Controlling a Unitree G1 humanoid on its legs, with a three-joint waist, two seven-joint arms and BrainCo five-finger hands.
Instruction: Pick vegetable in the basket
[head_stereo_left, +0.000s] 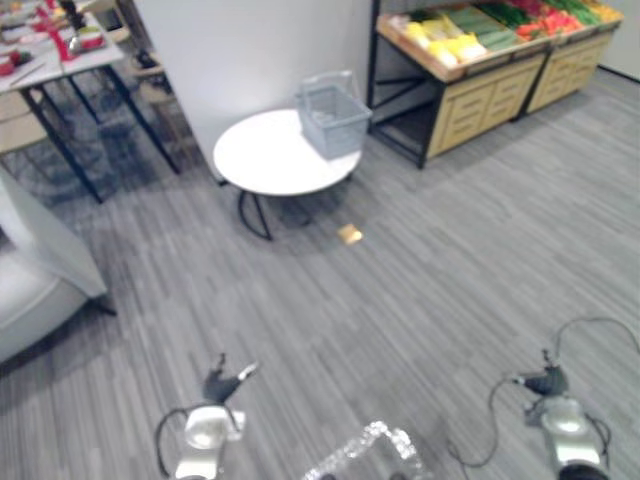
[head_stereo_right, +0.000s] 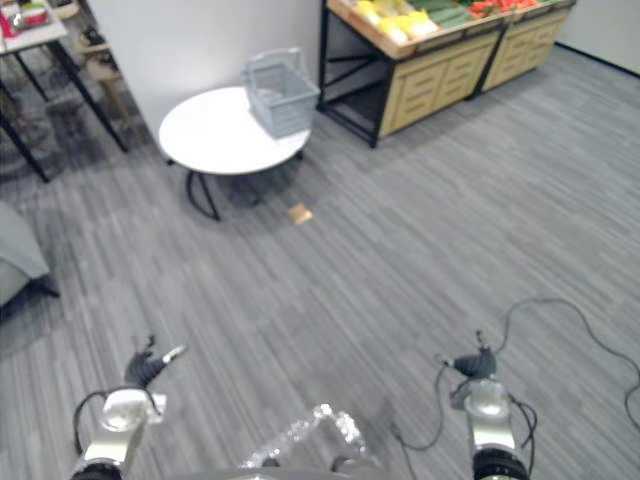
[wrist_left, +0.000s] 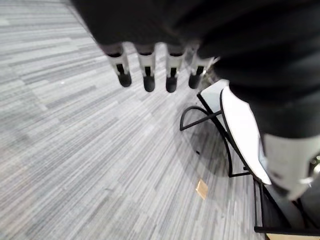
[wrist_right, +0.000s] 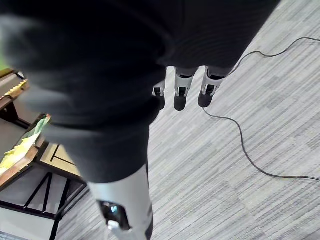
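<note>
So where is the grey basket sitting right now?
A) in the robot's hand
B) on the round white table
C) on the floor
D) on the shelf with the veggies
B: the grey basket stands on the round white table, at the table's edge, and neither hand is touching it.
</note>
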